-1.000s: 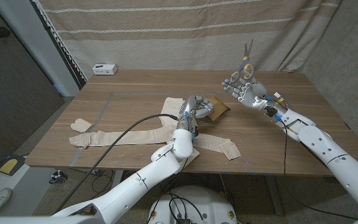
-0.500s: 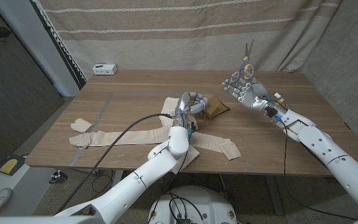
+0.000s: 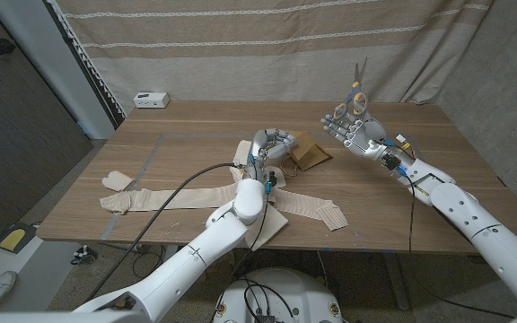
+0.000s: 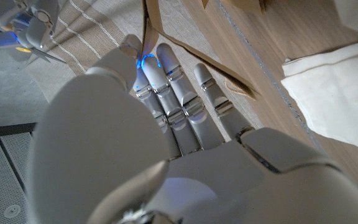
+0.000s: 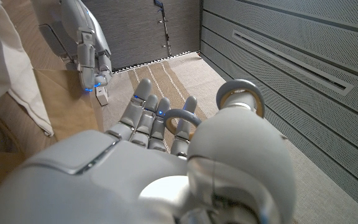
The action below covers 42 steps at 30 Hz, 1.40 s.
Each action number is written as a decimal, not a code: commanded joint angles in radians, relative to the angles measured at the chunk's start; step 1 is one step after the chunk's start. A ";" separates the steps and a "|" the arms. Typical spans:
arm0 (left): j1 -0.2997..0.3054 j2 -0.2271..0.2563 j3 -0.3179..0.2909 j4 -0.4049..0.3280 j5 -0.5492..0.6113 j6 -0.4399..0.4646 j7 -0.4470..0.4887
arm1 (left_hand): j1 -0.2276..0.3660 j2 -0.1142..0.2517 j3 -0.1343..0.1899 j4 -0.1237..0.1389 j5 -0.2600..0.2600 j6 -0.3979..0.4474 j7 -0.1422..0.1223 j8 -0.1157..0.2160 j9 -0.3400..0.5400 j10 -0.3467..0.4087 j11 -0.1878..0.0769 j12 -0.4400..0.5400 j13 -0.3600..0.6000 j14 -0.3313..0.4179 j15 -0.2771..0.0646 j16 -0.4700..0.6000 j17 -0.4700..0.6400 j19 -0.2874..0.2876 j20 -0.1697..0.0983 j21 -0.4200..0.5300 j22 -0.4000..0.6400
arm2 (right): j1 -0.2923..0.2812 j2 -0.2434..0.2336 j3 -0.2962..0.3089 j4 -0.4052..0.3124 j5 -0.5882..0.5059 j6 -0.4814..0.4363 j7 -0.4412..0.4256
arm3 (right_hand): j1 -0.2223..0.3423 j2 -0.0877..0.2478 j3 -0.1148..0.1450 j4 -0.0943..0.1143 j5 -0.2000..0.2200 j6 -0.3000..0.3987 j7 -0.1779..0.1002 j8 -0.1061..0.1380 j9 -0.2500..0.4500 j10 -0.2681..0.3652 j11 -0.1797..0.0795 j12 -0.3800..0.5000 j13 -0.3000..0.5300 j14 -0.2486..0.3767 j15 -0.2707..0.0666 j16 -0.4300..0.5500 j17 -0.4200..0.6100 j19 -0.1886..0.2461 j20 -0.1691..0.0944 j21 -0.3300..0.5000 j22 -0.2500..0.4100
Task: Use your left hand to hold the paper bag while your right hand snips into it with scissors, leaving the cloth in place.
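Paper bag [image 3: 308,151] stands mid-table beside the cloth [image 3: 196,193]; our left hand [image 3: 270,146] pinches its thin, floppy top edge. Our right hand [image 3: 350,128] holds scissors [image 3: 357,88] aloft. We judge a rim grip best.

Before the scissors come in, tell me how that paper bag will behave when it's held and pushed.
The paper bag looks thin and creased, so it will probably buckle rather than stay stiff. It seems light and may slide on the smooth table unless the left hand steadies it. Its upper edge would likely flex away from the scissors.
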 commanded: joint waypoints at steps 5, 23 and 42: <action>-0.004 -0.002 -0.054 0.039 -0.118 -0.116 -0.082 | 0.050 0.040 -0.007 0.001 0.005 -0.003 -0.002 0.004 0.000 -0.008 -0.005 0.005 0.005 -0.008 -0.001 0.005 0.011 -0.008 -0.118 0.015 0.009 | 0.006 0.005 -0.006 0.005 -0.004 0.003 0.000 | -0.007 0.004 0.008 0.000 -0.001 -0.036 0.044 -0.002 0.000 0.006 0.004 0.008 0.005 0.004 0.001 -0.002 0.001 0.009 0.001 -0.002 0.003; -0.043 0.007 -0.109 0.078 -0.283 -0.182 -0.227 | 0.060 0.041 -0.020 0.001 0.006 0.013 0.006 0.008 -0.006 -0.003 -0.005 0.011 0.006 -0.008 -0.001 0.011 0.028 -0.018 -0.118 0.043 0.023 | 0.014 0.003 -0.007 0.008 -0.007 0.001 0.004 | -0.008 0.004 0.009 0.000 -0.002 -0.037 0.044 -0.003 0.000 0.004 0.004 0.007 0.005 0.003 0.001 -0.002 0.001 0.009 0.001 -0.004 0.003; -0.113 -0.022 -0.130 0.189 -0.459 -0.229 -0.399 | 0.068 0.040 -0.029 0.000 0.006 0.009 0.003 0.009 -0.002 -0.004 -0.006 0.019 0.016 -0.009 -0.001 0.014 0.042 -0.033 -0.116 0.066 0.032 | 0.014 0.000 -0.004 0.015 -0.004 -0.002 0.014 | -0.007 0.003 0.009 -0.001 -0.003 -0.042 0.044 -0.013 -0.013 0.004 0.005 0.006 0.005 0.004 0.001 -0.002 0.001 0.011 0.002 -0.005 0.003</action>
